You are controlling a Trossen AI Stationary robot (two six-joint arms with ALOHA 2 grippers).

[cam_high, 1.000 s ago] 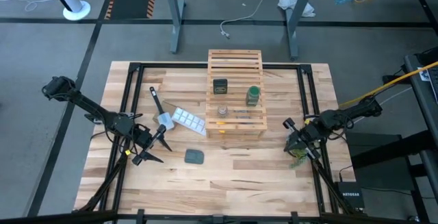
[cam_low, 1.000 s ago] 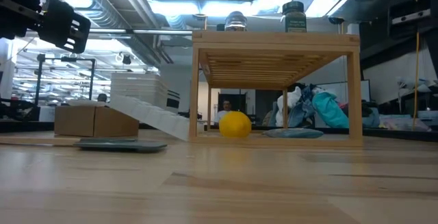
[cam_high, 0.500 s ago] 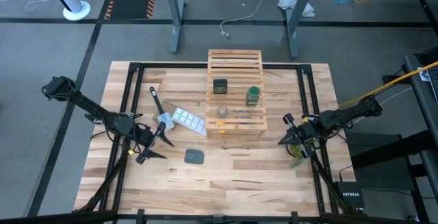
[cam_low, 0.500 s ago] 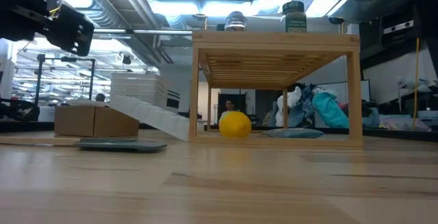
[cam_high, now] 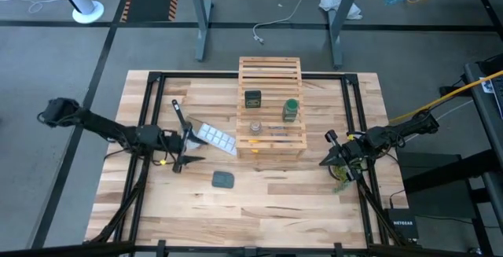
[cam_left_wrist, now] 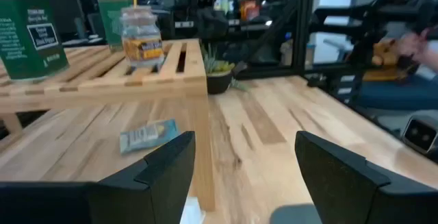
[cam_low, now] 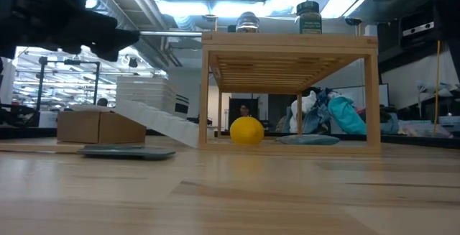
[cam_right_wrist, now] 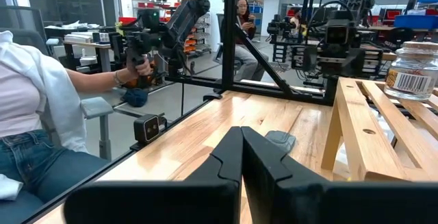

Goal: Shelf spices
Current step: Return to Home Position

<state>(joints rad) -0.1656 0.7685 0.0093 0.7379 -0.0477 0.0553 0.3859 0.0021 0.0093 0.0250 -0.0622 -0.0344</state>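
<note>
The wooden slatted shelf (cam_high: 271, 104) stands mid-table toward the far edge. On its top slats rest three jars: the dark black-topped one (cam_high: 253, 98), the green one (cam_high: 291, 109) and the tiny clear one (cam_high: 255, 126). The left wrist view shows the shelf (cam_left_wrist: 102, 80), the clear jar (cam_left_wrist: 142, 38) and the dark jar (cam_left_wrist: 27, 35) from the side. My left gripper (cam_high: 185, 151) (cam_left_wrist: 243, 162) hovers open left of the shelf, pointing at it. My right gripper (cam_high: 334, 159) (cam_right_wrist: 241, 155) waits shut, right of the shelf.
A white ice-cube tray (cam_high: 216, 137) and a black-handled brush (cam_high: 179, 117) lie left of the shelf, and a dark pad (cam_high: 223, 179) lies nearer. A small potted plant (cam_high: 342, 177) sits by my right gripper. A yellow ball (cam_low: 246, 131) lies under the shelf. People sit beyond the table (cam_right_wrist: 41, 107).
My left gripper has moved up and toward the table's far edge and the shelf. It has turned level and now points at the shelf, its fingers still open. The jars have kept still.
</note>
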